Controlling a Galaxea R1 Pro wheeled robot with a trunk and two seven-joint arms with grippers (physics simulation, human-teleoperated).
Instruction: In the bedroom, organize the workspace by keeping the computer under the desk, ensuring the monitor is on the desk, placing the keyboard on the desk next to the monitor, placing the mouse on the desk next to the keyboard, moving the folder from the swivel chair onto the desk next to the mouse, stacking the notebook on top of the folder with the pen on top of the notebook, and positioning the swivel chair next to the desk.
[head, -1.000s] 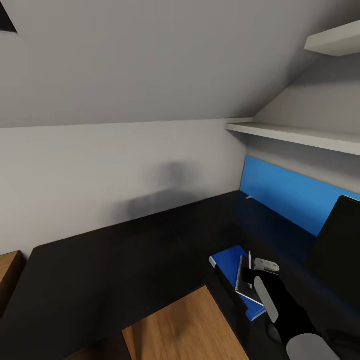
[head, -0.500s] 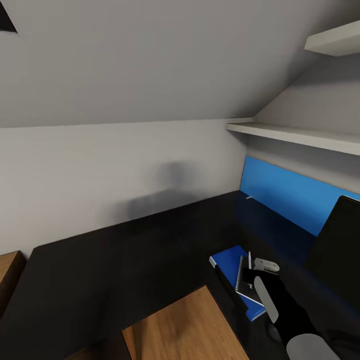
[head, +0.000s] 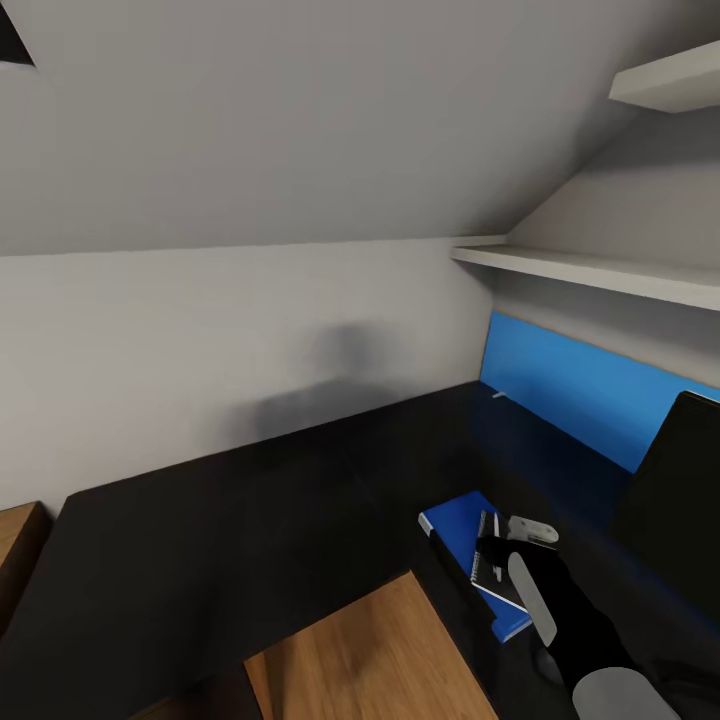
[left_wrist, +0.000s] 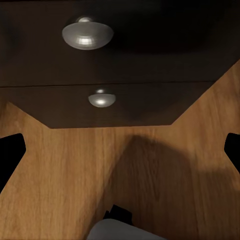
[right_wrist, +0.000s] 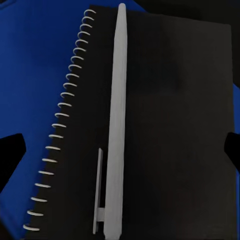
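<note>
The blue folder (head: 455, 516) lies on the black desk (head: 250, 520), left of the monitor (head: 682, 490). On it rests the black spiral notebook (head: 488, 574). In the right wrist view the silver-white pen (right_wrist: 118, 100) lies flat on the notebook (right_wrist: 175, 125), along its wire binding, with the folder (right_wrist: 35, 60) beneath. My right gripper (head: 492, 548) hovers just above this stack, open (right_wrist: 122, 149), with its dark fingertips (right_wrist: 11, 150) apart on either side of the pen and touching nothing. My left gripper (left_wrist: 120, 150) is open too, low by the desk's drawer unit (left_wrist: 120, 107).
A long blue wall panel (head: 585, 390) runs behind the desk, with white shelves (head: 590, 270) above it. Round silver knobs (left_wrist: 87, 35) mark the drawer fronts over wooden floor (left_wrist: 75, 175). More wooden floor (head: 370, 650) shows in the desk's inner corner.
The pen, which was held level at the right gripper's fingertips earlier, now lies flat on the notebook, let go. The arms and the view are still.
</note>
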